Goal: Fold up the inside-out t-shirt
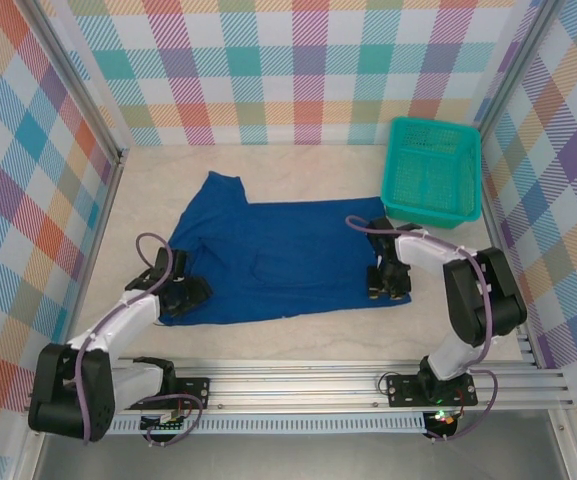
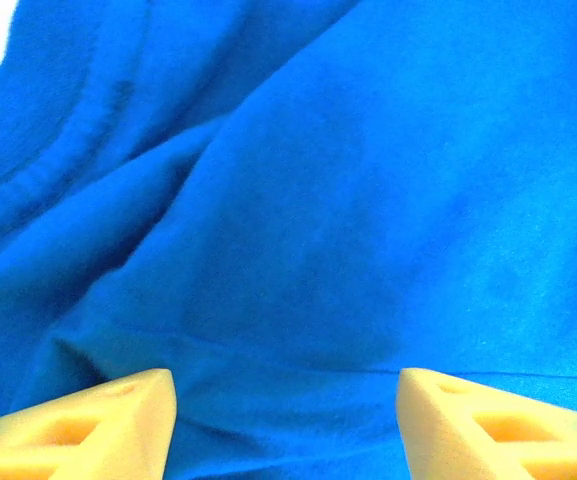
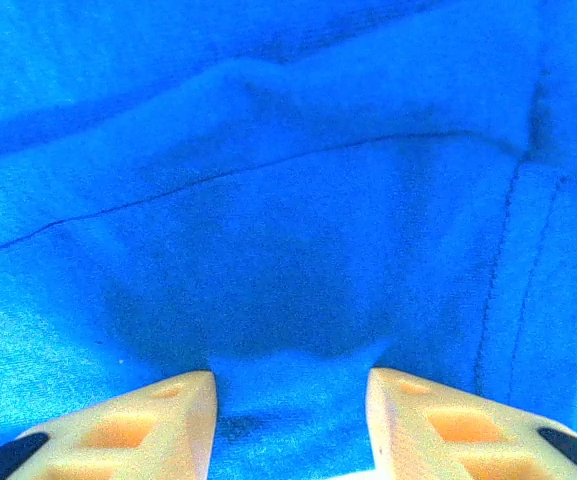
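Scene: a blue t-shirt (image 1: 278,255) is spread mostly flat on the table (image 1: 298,335), just left of the teal basket (image 1: 430,212) and nearer the arms than it.
Shirt state: one layer is seen lying open, with a sleeve-like flap (image 1: 220,188) sticking out at the far corner away from the basket. No fold is made yet. Seams and a ribbed band (image 2: 58,150) are noted in the left wrist view.
Left gripper (image 1: 194,292): it is set down on the near shirt corner farthest from the basket. Its yellow fingers (image 2: 118,400) are held apart, released, with a hem ridge lying between them and nothing pinched.
Right gripper (image 1: 389,284): it is placed at the shirt edge closest to the basket, near side. A small ridge of cloth is raised between its fingers (image 3: 158,400); whether that ridge is actually clamped cannot be told.
Step in hand: judged as the letting go of the near edge after it has been laid down.
Next move, as judged: the near edge is to be left lying, and both grippers are to be moved to the far edge of the shirt.
Caution: a single layer only may be caught, and the cloth may be dragged off square if one side is raised first.
Progress: early; folding proper is not yet begun.
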`<state>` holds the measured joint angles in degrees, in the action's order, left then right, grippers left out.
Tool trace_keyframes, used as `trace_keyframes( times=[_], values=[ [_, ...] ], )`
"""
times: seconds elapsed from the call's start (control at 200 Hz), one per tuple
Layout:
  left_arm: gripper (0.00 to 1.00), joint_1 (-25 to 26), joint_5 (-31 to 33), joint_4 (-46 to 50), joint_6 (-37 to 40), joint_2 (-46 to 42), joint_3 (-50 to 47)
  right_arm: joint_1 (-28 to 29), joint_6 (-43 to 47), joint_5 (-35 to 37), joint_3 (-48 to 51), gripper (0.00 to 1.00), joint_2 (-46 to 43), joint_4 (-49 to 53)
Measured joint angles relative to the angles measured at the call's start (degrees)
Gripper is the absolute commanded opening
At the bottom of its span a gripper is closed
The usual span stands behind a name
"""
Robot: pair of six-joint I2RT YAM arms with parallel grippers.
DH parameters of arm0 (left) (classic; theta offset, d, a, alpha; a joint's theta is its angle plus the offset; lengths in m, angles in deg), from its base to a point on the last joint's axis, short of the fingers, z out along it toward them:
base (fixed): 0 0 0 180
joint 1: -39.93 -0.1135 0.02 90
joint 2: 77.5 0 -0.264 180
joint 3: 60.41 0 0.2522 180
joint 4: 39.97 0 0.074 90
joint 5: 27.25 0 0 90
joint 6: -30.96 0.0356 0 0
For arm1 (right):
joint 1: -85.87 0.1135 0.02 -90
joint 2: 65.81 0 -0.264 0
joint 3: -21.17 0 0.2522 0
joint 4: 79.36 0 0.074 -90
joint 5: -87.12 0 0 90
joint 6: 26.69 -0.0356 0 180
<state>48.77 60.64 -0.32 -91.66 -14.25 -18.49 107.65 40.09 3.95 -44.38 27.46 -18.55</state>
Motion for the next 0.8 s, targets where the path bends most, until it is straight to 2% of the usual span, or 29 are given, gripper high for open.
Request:
trace_keyframes(
  times=[0.18,0.28,0.425,0.605,0.8],
  values=[
    [0.64,1.3,0.9,1.3,-2.4,-8.8,-0.2,2.3,-2.2,0.9,2.9,0.49,-5.3,2.0],
    [0.70,1.2,2.6,-1.2,-2.1,-9.3,1.3,2.2,-0.6,2.6,0.3,0.56,-8.5,0.3],
    [0.73,0.7,4.4,-8.3,0.9,2.6,11.2,0.9,4.2,4.1,-8.6,0.64,-6.9,-7.7],
    [0.74,-0.2,3.9,-17.1,4.0,19.5,24.3,-3.4,10.1,3.9,-20.0,0.66,5.4,-15.7],
    [0.74,-0.2,2.7,-19.5,5.1,26.0,28.3,-6.8,14.4,3.6,-25.1,0.67,15.6,-18.0]
  ],
)
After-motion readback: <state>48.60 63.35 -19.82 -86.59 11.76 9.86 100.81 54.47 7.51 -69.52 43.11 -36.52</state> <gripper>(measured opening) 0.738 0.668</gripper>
